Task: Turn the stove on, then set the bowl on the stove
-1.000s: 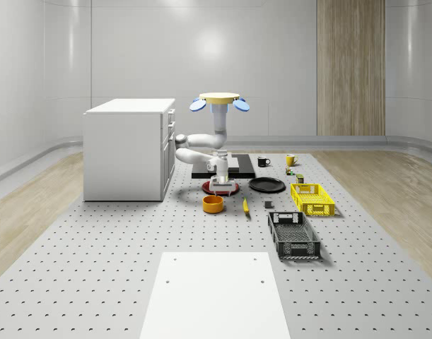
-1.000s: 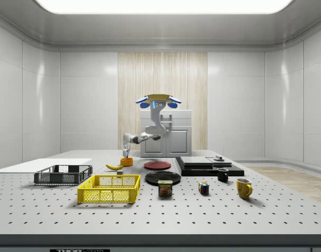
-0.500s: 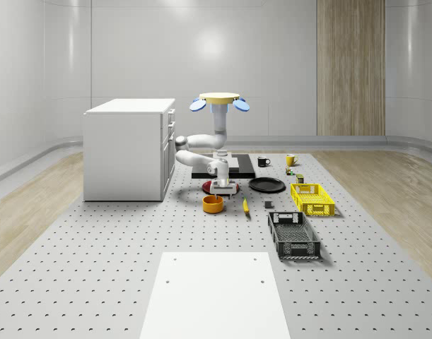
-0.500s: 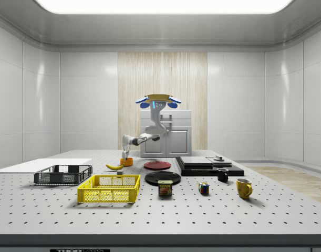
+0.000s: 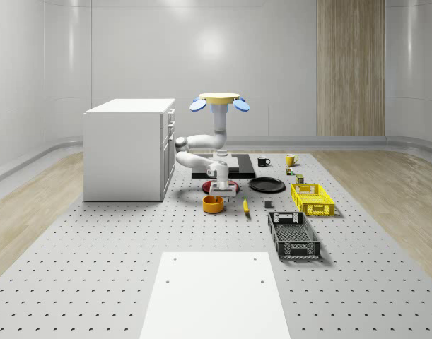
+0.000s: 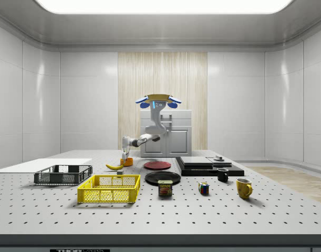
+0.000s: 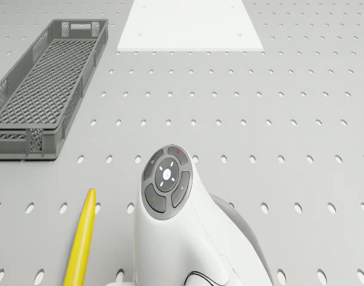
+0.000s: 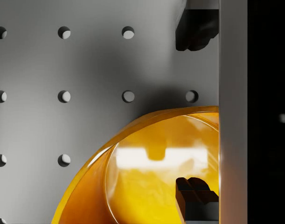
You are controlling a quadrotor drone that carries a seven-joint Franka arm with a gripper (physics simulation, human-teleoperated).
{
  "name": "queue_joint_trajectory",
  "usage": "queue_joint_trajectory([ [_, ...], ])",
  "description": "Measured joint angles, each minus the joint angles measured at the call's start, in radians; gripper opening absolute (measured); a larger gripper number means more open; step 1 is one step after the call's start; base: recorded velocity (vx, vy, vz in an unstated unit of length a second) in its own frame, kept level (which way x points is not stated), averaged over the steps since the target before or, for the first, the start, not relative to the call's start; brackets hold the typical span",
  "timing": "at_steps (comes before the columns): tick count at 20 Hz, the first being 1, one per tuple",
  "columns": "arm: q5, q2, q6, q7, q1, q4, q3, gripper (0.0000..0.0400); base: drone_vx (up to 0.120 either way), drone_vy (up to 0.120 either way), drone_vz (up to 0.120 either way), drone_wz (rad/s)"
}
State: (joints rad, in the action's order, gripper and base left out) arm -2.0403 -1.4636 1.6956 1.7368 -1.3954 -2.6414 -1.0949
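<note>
The orange bowl (image 5: 213, 205) sits on the perforated table in front of the red plate (image 5: 228, 186). My drone (image 5: 219, 102) hovers above the red plate, and the arm bends down from it towards the bowl. In the wrist view the gripper (image 8: 197, 112) is open and straddles the bowl's (image 8: 151, 186) rim: one fingertip (image 8: 198, 30) is outside over the table, the other fingertip (image 8: 196, 193) is over the bowl's inside. From the side, the gripper (image 6: 125, 155) is just above the bowl (image 6: 128, 162), left of the stove (image 6: 207, 167).
A banana (image 5: 245, 205) lies right beside the bowl. A black plate (image 5: 266, 185), yellow basket (image 5: 312, 198) and grey basket (image 5: 293, 234) stand to the whole-scene view's right. The white cabinet (image 5: 127, 148) stands at the left, two mugs beside the stove.
The gripper has come down and a little towards the whole-scene view's left, closer onto the bowl. The drone has held its place, and the bowl has not moved.
</note>
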Motion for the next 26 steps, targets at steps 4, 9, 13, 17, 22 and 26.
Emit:
queue_joint_trajectory([
  [4, 0.001, 0.007, -0.001, -0.008, -0.005, 0.014, -0.003, 0.0400, 0.000, 0.000, 0.000, 0.000],
  [9, -0.001, 0.016, -0.007, -0.003, -0.015, 0.020, -0.004, 0.0400, 0.000, 0.000, 0.000, 0.000],
  [13, -0.003, 0.022, -0.011, 0.001, -0.021, 0.022, -0.004, 0.0334, 0.000, 0.000, 0.000, 0.000],
  [17, -0.004, 0.025, -0.014, 0.003, -0.022, 0.022, -0.005, 0.0186, 0.000, 0.000, 0.000, 0.000],
  [22, -0.006, 0.028, -0.017, 0.002, -0.022, 0.023, -0.005, 0.0125, 0.000, 0.000, 0.000, 0.000],
  [26, -0.007, 0.030, -0.019, 0.002, -0.021, 0.022, -0.005, 0.0109, 0.000, 0.000, 0.000, 0.000],
])
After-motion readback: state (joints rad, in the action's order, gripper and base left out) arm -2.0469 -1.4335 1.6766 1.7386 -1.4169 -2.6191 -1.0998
